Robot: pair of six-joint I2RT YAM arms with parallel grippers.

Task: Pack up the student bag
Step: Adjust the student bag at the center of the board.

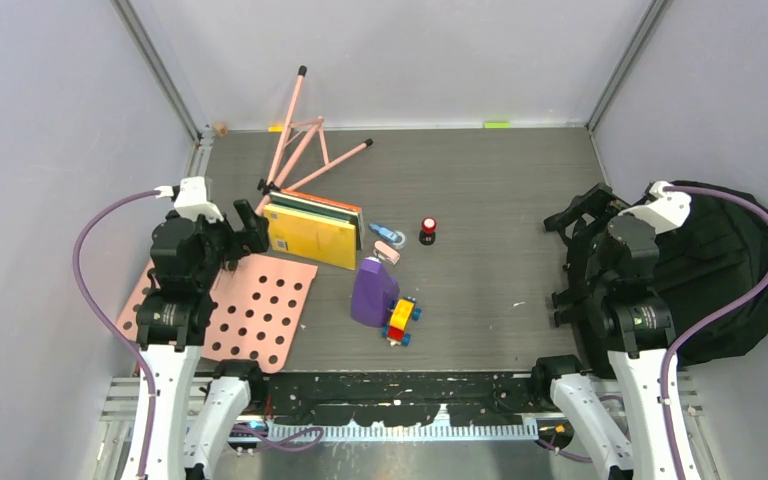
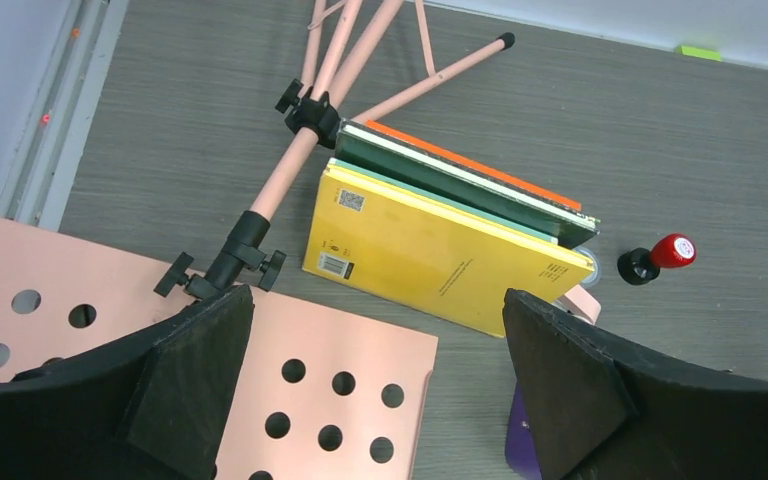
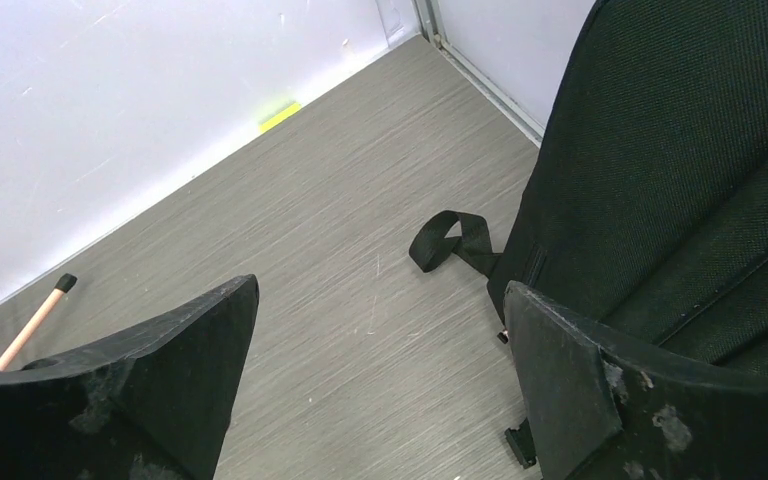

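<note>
Left gripper, jaws apart, yellow book just ahead; right gripper, jaws apart, student bag beside its right finger.

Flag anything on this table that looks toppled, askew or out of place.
The pink music stand lies toppled on the left, its legs splayed at the far side and its perforated tray flat at the near side. The black student bag slumps at the right edge, a strap loop trailing out. Nothing looks spilled.
</note>
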